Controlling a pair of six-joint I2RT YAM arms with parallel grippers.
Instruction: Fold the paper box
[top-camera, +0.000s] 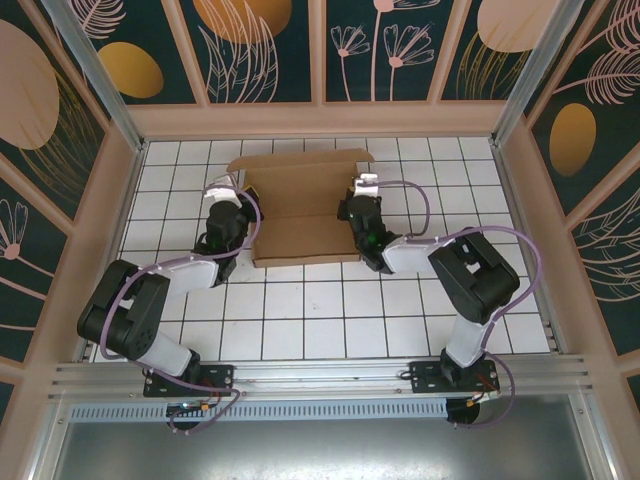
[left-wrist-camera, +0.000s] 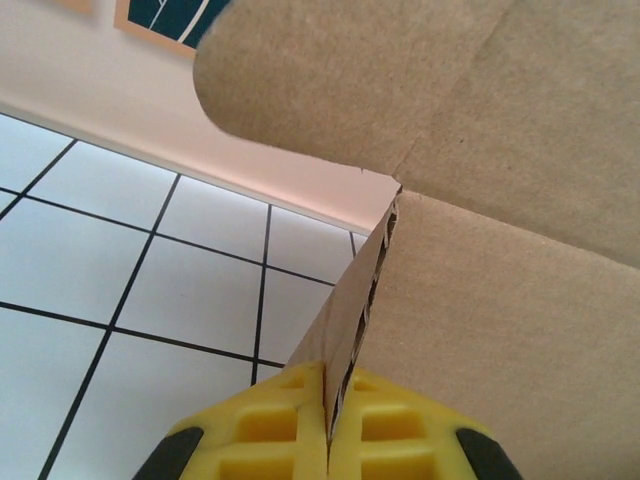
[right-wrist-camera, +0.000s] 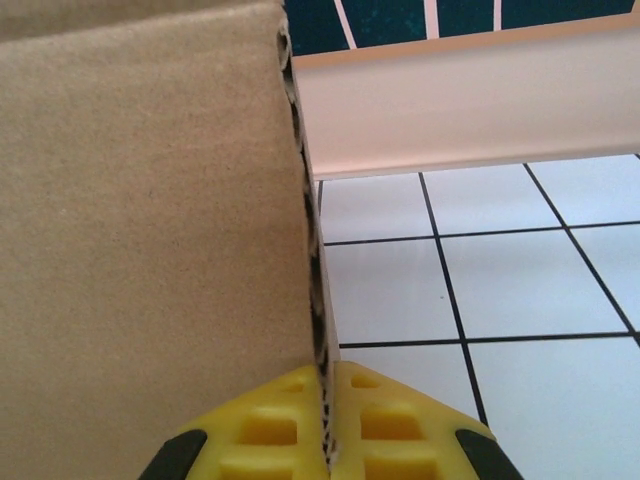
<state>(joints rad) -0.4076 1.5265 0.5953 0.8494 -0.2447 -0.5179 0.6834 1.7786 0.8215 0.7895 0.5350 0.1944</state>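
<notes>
**Item 1.** Paper box (top-camera: 300, 215): plain brown corrugated cardboard, unmarked, a die-cut sheet only partly raised.
- Location: the far half of the white, black-gridded tiled bench (top-camera: 300, 320), between the two arms.
- Form: a broad panel lies flat toward the arms, with a further panel and flaps behind it.

**Item 2.** Left pincer (left-wrist-camera: 327, 425): yellow ribbed pads, closed on the box's left side wall.
- The wall's fluted edge rises from between the pads.
- A flap with a rounded corner overhangs it from the upper right.

**Item 3.** Right pincer (right-wrist-camera: 328, 425): matching yellow pads, closed on the right side wall, which stands upright and is seen edge-on.

**Reason for the hold (judged).**
- The two side walls are pinched in mirror fashion, probably to stand them up along their creases while the base panel rests on the bench.
- Gripping both sides at once should also keep the light sheet from sliding or twisting.

**Not determinable.**
- Both wrist views cut the pads off at the lower edge, so the depth of each bite on the cardboard cannot be read.
- From above, the wrists cover the side walls, so their squareness to the base is unclear.
- Creases and any locking tabs on the near edge are too faint to list.
- The underside of the sheet is hidden.
</notes>
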